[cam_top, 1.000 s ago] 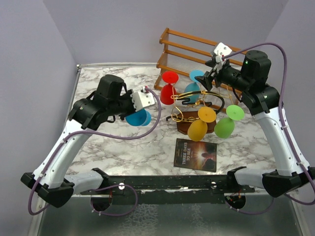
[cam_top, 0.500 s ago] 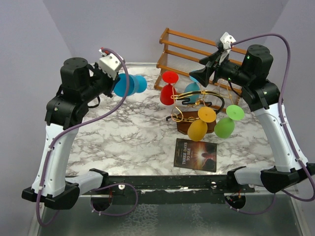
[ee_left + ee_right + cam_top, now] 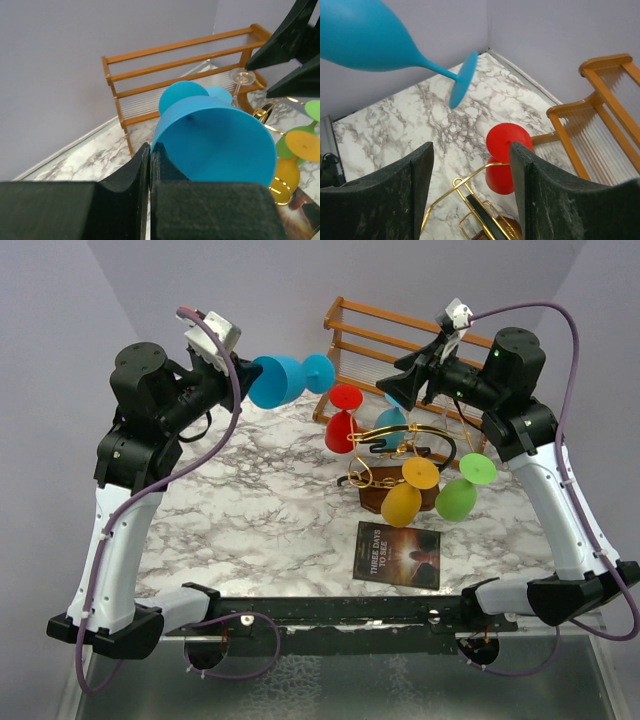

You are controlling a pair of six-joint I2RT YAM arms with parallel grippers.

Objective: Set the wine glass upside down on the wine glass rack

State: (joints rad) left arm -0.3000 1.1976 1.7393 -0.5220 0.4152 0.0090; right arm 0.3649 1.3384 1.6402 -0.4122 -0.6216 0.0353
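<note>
My left gripper [image 3: 240, 370] is shut on the rim of a blue wine glass [image 3: 277, 380]. It holds the glass high above the table's back left, lying sideways with its foot [image 3: 320, 373] pointing right. In the left wrist view the fingers [image 3: 149, 147] pinch the bowl's rim [image 3: 220, 145]. The wine glass rack [image 3: 395, 440], gold wire on a dark wooden base, stands right of centre with red [image 3: 343, 418], teal, orange and green glasses hanging on it. My right gripper [image 3: 405, 380] is open and empty above the rack. Its view shows the blue glass [image 3: 365, 37] and the gold wire [image 3: 470, 195] below.
An orange-brown slatted shelf [image 3: 400, 340] stands at the back right behind the rack, also in the left wrist view [image 3: 175, 75]. A dark book [image 3: 398, 555] lies flat on the marble table [image 3: 250, 520] in front of the rack. Purple walls close in left, back and right.
My left arm has swung the blue glass up from low over the table to high at the back left, then rightward toward the rack. My right gripper has risen slightly and closed a little.
</note>
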